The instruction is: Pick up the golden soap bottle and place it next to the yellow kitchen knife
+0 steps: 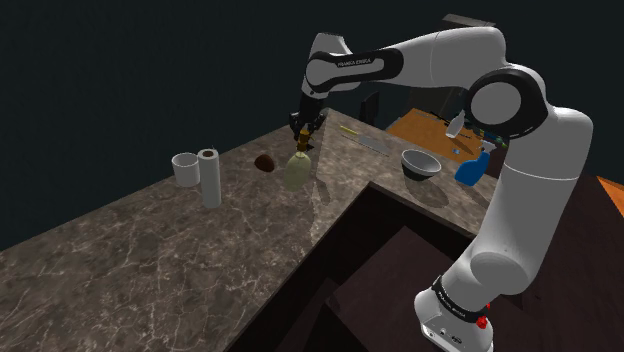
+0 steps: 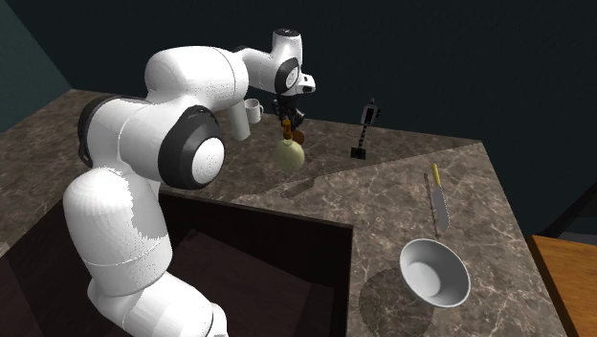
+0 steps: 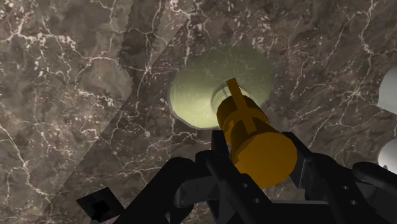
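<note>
1. Above the dark marble counter (image 2: pixel 383 177), you have one pale-green round soap bottle with a golden pump (image 2: pixel 290 155) hanging from the black gripper (image 2: pixel 286 121), which is clenched on its pump.
2. One yellow-handled kitchen knife (image 2: pixel 438 199) lies well apart from it, near one grey bowl (image 2: pixel 435 271).
3. You can count one white mug (image 1: pixel 185 168) and one white paper-towel roll (image 1: pixel 209 177).

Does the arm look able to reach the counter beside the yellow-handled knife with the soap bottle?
Probably yes: the claw holds the soap bottle lifted above the counter, and nothing stands just beside the knife.
</note>
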Motion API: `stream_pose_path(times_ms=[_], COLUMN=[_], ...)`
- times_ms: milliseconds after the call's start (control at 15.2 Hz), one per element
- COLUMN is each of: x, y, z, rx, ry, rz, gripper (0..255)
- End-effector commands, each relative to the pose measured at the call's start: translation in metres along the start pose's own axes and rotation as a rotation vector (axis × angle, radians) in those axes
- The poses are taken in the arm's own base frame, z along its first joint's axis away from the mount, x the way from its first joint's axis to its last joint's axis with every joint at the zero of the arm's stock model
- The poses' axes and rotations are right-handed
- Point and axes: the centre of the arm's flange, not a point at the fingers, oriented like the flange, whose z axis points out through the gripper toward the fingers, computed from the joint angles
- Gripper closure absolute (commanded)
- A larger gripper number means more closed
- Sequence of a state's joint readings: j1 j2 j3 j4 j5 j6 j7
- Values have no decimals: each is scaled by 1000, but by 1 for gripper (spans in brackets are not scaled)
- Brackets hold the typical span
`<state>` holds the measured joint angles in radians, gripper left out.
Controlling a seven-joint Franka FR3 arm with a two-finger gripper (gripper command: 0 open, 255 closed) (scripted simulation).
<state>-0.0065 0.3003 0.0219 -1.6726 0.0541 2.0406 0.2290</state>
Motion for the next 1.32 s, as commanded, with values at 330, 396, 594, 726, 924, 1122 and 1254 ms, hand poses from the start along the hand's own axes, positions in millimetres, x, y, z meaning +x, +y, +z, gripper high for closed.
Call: stream_pose_path(times_ms=[330,396,594,726,924,1122,1254], x=[0,1,2,2,3,4,4], y=[-1,-1,-2,-3,-4,-5,-6], z=[-10,-16,-31,-42,-58,-74,-84], rx=[0,0,0,0,0,0,0], ry=[0,0,0,0,0,0,0], rz=[0,0,0,0,0,0,0], gripper=[255,255,255,255,255,255,255])
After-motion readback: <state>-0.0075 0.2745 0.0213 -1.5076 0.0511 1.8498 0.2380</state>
